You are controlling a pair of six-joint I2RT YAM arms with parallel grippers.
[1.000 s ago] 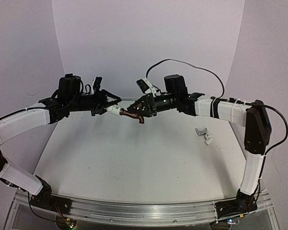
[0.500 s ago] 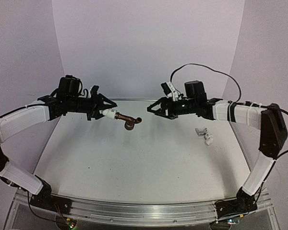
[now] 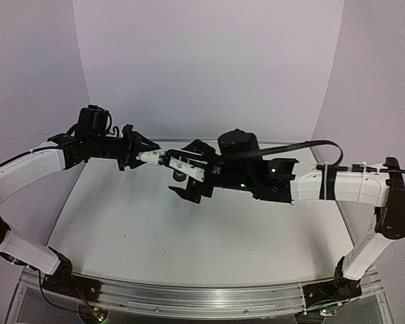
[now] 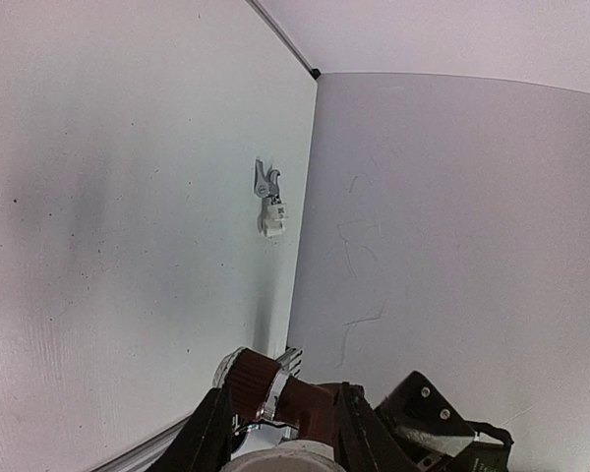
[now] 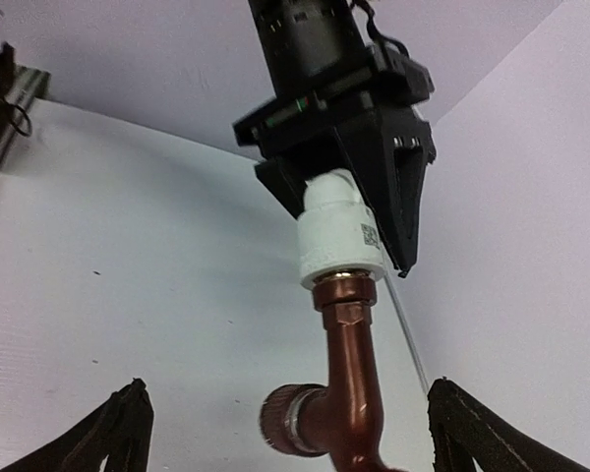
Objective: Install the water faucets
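I see my right gripper [image 3: 191, 172] gaping wide, empty, straddling the brown faucet [image 5: 349, 364] (spout cut off). My left gripper [image 3: 140, 156] pinches its white fitting [image 5: 339, 241], sticker unreadable. The chrome faucet [image 4: 268, 197] lies at the table [image 4: 128, 197] edge.

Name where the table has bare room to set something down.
Bare: the table front, between the arm bases and the right arm. Crowded: back middle, where left gripper and right gripper meet at the brown tap. A chrome tap lies by the side wall.
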